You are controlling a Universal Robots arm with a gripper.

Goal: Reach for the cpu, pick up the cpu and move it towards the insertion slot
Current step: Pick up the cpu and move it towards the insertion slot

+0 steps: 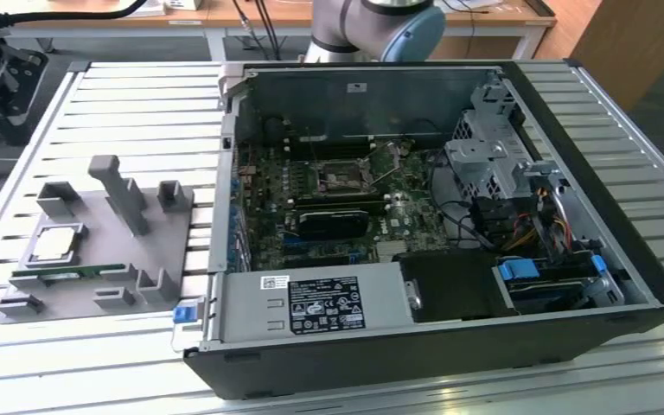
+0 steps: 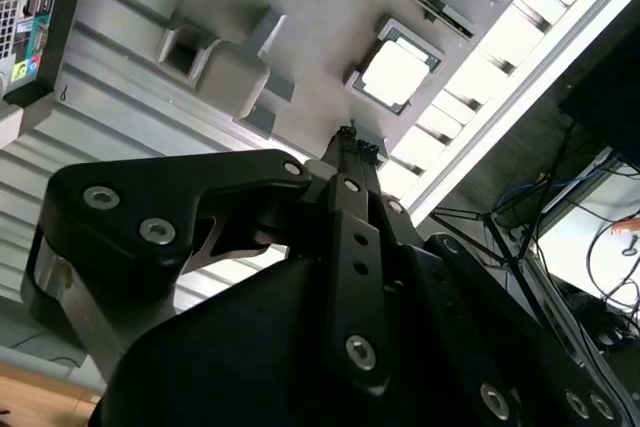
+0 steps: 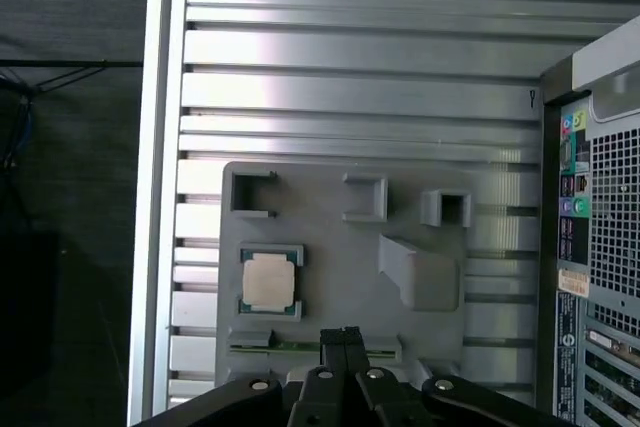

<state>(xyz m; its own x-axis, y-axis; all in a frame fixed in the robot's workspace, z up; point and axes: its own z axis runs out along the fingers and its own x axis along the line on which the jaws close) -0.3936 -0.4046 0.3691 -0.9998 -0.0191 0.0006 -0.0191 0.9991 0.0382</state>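
The cpu point(image 1: 55, 244) is a small square chip with a shiny silver top, lying in a recess of the grey plastic tray point(image 1: 84, 298) at the exterior view's left. Both wrist views look down on the cpu point(image 2: 397, 74) point(image 3: 269, 282) from well above. My gripper point(image 3: 345, 333) point(image 2: 351, 133) hangs high over the tray, shut with nothing between its fingers, and apart from the chip. The insertion slot point(image 1: 341, 179) is a square socket with a silvery frame on the motherboard inside the open computer case point(image 1: 609, 259).
A green memory stick point(image 1: 67, 275) point(image 3: 300, 346) lies on the tray beside the chip. Grey upright posts point(image 1: 118, 194) rise from the tray. The slatted metal table point(image 1: 136, 112) carries tray and case. The arm's base point(image 1: 379, 26) stands behind the case.
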